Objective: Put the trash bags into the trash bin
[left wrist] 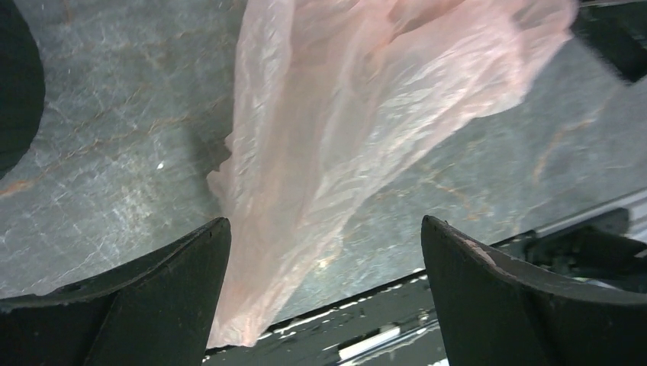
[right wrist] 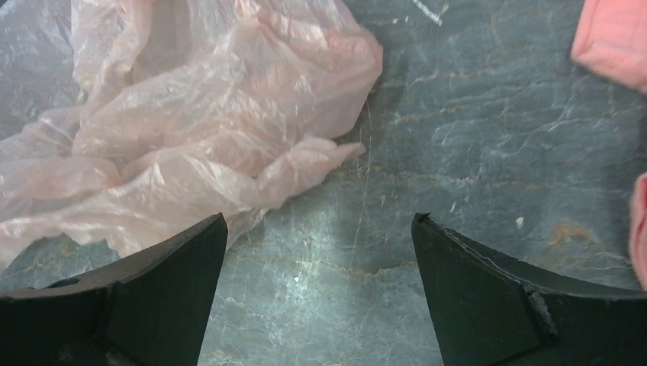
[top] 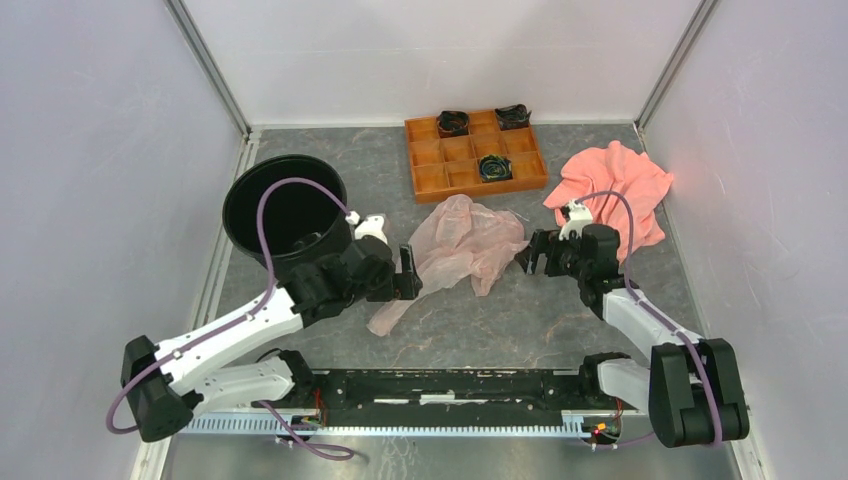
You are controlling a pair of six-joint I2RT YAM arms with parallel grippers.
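A crumpled, translucent pale pink trash bag (top: 465,245) lies on the grey table between my two grippers, with a thin tail trailing toward the near edge. The round black trash bin (top: 285,210) stands at the left, its side behind my left arm. My left gripper (top: 405,272) hovers open at the bag's left edge; in the left wrist view the trash bag (left wrist: 336,130) runs past the left finger and nothing is pinched. My right gripper (top: 533,253) is open just right of the bag. In the right wrist view the trash bag (right wrist: 183,130) lies up and left of the open right gripper (right wrist: 319,221).
An orange compartment tray (top: 475,152) with dark coiled items sits at the back centre. A salmon-pink cloth (top: 615,190) lies at the back right, close behind my right gripper. Grey walls close in both sides. A black rail (top: 440,385) runs along the near edge.
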